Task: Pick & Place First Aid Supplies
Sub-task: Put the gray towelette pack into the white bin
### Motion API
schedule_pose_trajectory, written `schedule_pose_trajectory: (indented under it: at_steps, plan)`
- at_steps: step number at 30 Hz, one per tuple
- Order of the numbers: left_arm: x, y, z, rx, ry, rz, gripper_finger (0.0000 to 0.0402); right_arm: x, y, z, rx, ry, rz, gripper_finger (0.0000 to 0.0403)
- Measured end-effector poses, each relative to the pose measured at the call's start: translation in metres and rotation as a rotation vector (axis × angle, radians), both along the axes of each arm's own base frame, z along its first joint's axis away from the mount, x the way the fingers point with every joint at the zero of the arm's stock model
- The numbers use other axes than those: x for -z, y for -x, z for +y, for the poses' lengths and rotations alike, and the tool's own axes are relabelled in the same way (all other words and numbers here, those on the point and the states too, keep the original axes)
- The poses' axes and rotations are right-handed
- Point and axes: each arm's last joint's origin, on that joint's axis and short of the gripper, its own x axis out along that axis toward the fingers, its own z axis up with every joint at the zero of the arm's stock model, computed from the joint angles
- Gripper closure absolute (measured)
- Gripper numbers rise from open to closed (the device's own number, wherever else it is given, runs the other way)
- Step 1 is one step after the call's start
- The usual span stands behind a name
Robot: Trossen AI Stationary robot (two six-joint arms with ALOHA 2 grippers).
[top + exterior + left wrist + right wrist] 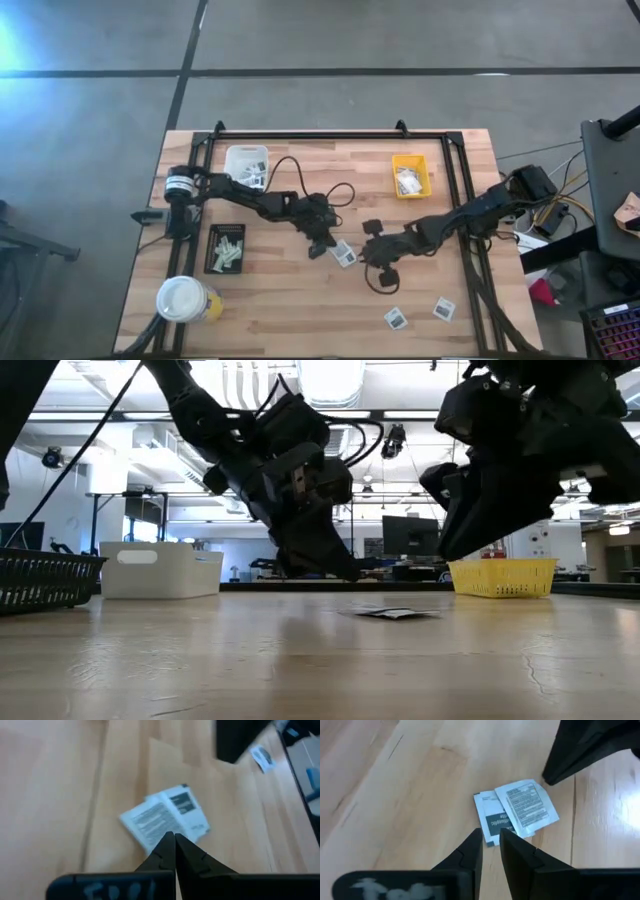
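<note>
Two small white packets with dark printed patches (343,254) lie flat on the wooden table, one partly over the other (517,812) (165,817) (395,613). My left gripper (320,246) (174,836) is shut and hovers just left of them, clear of the table in the low view. My right gripper (365,258) (490,834) hangs just right of them, its fingers a narrow gap apart with nothing between. Both point slanting down at the pair. Two more packets (396,318) (443,309) lie near the front right.
A white tray (246,165) stands at the far left and a yellow tray (410,175) at the far right, both with supplies in them. A black tray (225,248) sits left of my left gripper. A white-lidded yellow cup (186,298) stands at the front left.
</note>
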Motion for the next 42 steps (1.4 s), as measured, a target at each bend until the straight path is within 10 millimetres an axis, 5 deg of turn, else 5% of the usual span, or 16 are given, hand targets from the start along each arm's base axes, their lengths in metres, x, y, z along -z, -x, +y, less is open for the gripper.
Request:
schedule_pose_trajectory:
  at_steps: [8, 25, 42]
  plan:
    - [0.0, 0.0, -0.015, 0.08, -0.062, -0.026, 0.0401, 0.007, -0.009, 0.003, -0.113, 0.091, -0.059, 0.034]
    - [0.019, -0.001, -0.008, -0.028, -0.098, 0.049, 0.0401, 0.012, -0.017, -0.009, -0.142, 0.204, -0.081, 0.0296]
    - [0.019, 0.0, -0.007, -0.045, -0.059, 0.079, 0.0401, 0.041, -0.027, -0.011, -0.242, 0.504, -0.055, 0.0249]
